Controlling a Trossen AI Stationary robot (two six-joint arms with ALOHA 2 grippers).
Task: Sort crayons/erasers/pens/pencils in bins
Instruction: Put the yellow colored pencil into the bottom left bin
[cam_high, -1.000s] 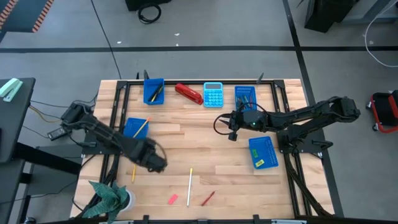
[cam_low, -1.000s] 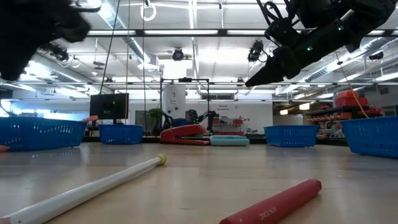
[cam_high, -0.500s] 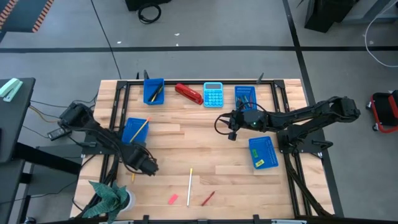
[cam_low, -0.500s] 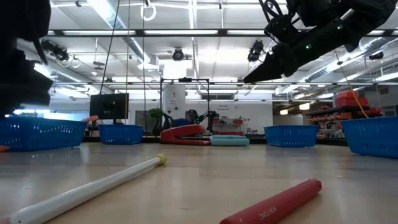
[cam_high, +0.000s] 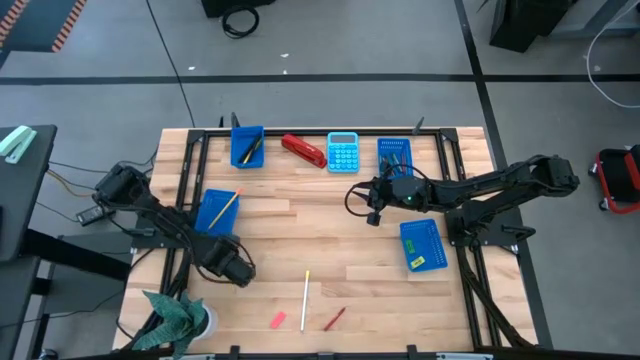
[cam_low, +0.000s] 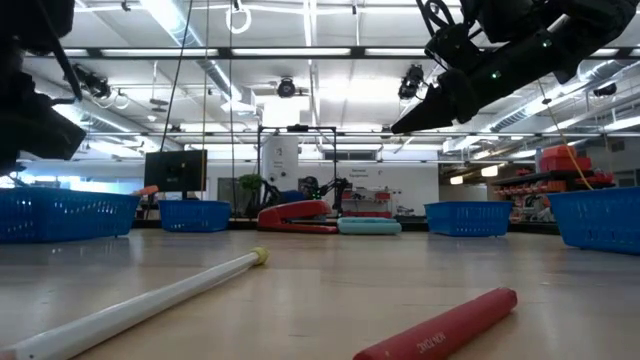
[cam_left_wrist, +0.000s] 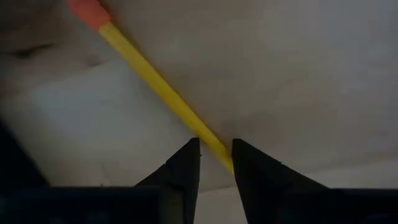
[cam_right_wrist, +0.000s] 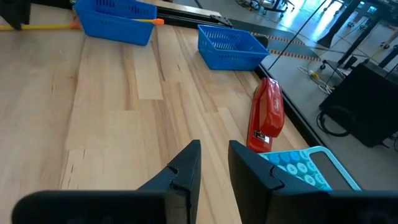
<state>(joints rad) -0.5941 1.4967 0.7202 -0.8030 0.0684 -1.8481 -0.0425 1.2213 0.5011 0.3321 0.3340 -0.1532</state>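
Meanwhile the left gripper (cam_left_wrist: 214, 155) had dropped over the yellow pencil (cam_left_wrist: 155, 87), fingers narrowing around it, ready for binning.

Grey floor (cam_high: 330, 45) with dark seams; ceiling strip lights (cam_low: 300, 52); potted plant (cam_high: 175, 318) at table corner.

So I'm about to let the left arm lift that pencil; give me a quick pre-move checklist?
1. Yellow pencil between the left gripper's fingers: ok.
2. Fingers actually clamped on it: not yet.
3. Pencil bin close beside the left gripper: ok.
4. Right gripper far from the left arm, mid-table: ok.
5. White pencil and red crayon well away from the left gripper: ok.
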